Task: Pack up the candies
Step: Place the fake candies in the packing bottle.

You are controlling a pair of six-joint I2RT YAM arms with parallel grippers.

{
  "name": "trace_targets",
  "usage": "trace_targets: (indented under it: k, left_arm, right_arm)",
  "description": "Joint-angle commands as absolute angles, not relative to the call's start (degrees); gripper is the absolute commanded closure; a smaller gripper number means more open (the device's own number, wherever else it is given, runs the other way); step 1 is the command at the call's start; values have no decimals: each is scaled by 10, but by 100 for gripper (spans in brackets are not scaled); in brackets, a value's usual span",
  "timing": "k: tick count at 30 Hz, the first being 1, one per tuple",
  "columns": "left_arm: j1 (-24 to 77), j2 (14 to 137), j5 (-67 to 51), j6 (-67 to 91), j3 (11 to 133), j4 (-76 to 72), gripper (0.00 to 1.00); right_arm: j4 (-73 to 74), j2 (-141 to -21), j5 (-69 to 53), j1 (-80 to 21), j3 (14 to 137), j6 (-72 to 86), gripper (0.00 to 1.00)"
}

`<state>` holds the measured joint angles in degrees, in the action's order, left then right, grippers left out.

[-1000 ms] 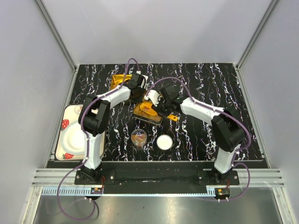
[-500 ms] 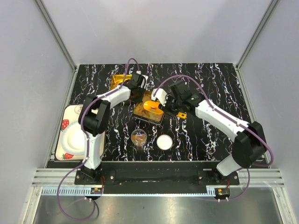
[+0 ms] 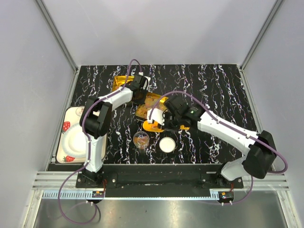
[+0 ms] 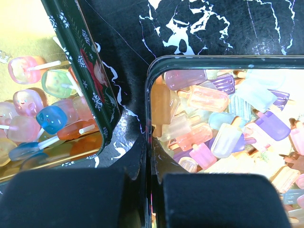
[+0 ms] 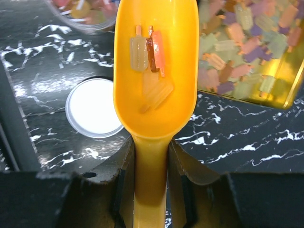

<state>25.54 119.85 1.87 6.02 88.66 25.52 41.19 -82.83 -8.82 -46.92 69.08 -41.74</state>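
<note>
Candies (image 4: pixel 209 128) shaped like tiny ice lollies, translucent and pastel in pink, lilac, pale blue and peach, fill a square tin (image 4: pixel 156 76) with a dark rounded rim and a shiny gold inside. The left gripper (image 4: pixel 147 176) is pinched together on that tin's left wall, one black pad inside and one outside. Just beside it, with a strip of table showing between them, stands a second tin (image 4: pixel 90 71). Its side is dark green, printed with white snowflakes, and it holds glossy rounded lollipops (image 4: pixel 50 118) on thin white sticks.

The right gripper (image 5: pixel 151 156) is clamped on the narrow handle of a smooth yellow-orange plastic scoop (image 5: pixel 183 71). A few candies lie in its long rounded bowl: a pale green one, an amber one and a salmon one side by side, with a yellowish one below them. The scoop hangs above the table (image 3: pixel 213 95), whose black top is streaked with white veins like marble. It sits between the first tin and a small clear round jar (image 3: pixel 141 139), close to the jar, which has some candies in it. A flat round white lid (image 5: pixel 91 112) lies on the table just right of the jar. At the table's left edge sits a cream plate (image 3: pixel 73 135) with red strawberry prints.
</note>
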Motion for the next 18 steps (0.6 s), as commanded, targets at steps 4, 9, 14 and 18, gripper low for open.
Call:
trace_targets:
  k: [4,9,14,18]
  left_arm:
    - [253,1172,5,66,897,217,100]
    - [254,1173,5,67,897,217,100]
    - [252,1171,6,66,895,217,100]
    - [253,1171,6,66,894,215,100]
  right_arm:
    - [441,-830,-26,-536,722,-434,100]
    - [446,-861,81,-596,729,-465,100]
    - [454,-896,157,-627,747,-497,100]
    - [455,-915,195,-646,761,-515,100]
